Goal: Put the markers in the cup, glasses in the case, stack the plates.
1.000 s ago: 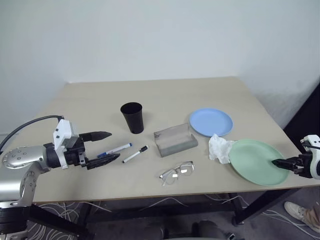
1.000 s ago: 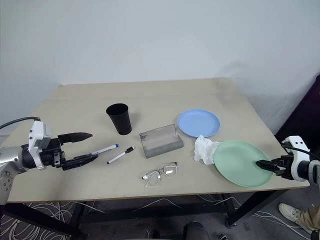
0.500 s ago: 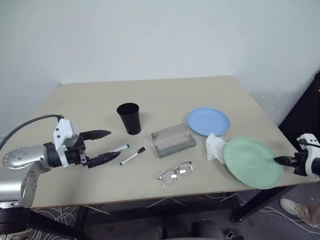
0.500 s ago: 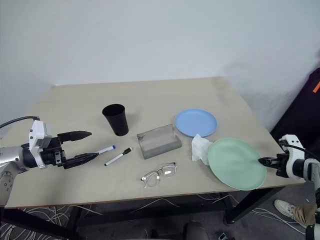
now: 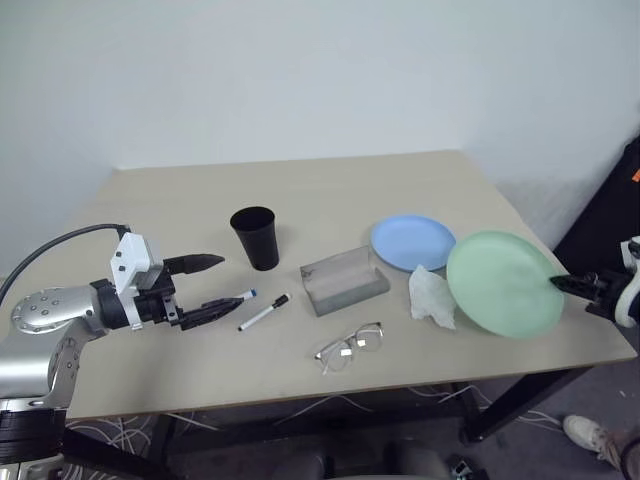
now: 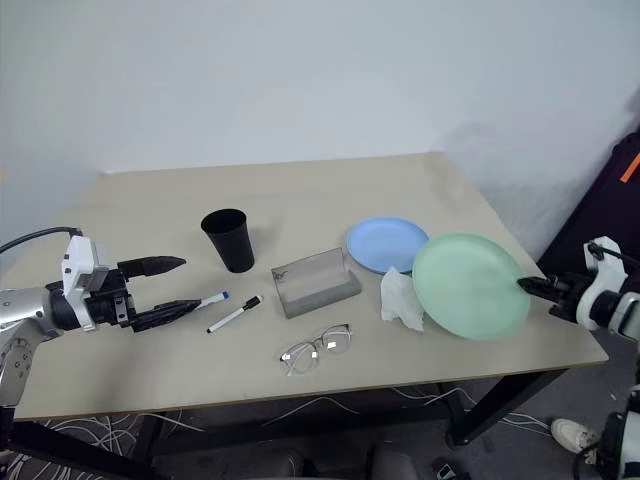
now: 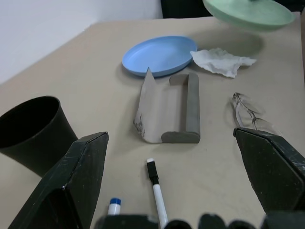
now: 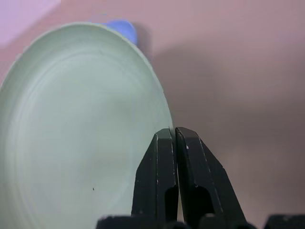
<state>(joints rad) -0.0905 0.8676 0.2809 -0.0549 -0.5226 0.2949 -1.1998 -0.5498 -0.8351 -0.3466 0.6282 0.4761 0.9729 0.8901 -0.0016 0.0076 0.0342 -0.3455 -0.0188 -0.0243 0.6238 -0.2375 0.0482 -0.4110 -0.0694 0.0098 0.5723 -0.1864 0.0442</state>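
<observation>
My right gripper (image 5: 558,283) is shut on the rim of the pale green plate (image 5: 503,283), which hangs tilted above the table's right edge; the wrist view shows its fingers (image 8: 172,157) pinched on the plate (image 8: 81,124). The light blue plate (image 5: 412,243) lies flat beside it. My left gripper (image 5: 215,283) stands open at the left, just short of the blue-capped marker (image 5: 237,297) and the black-capped marker (image 5: 266,311). The black cup (image 5: 255,237) stands upright behind them. The grey case (image 5: 344,281) lies open mid-table, with the glasses (image 5: 350,343) nearer the front edge.
A crumpled white tissue (image 5: 431,297) lies between the case and the lifted green plate. The table's right edge (image 5: 600,330) runs close under the right gripper.
My right gripper has shut on the green plate's rim and lifted it off the table, tilting it up and toward the blue plate. The left gripper has held still.
</observation>
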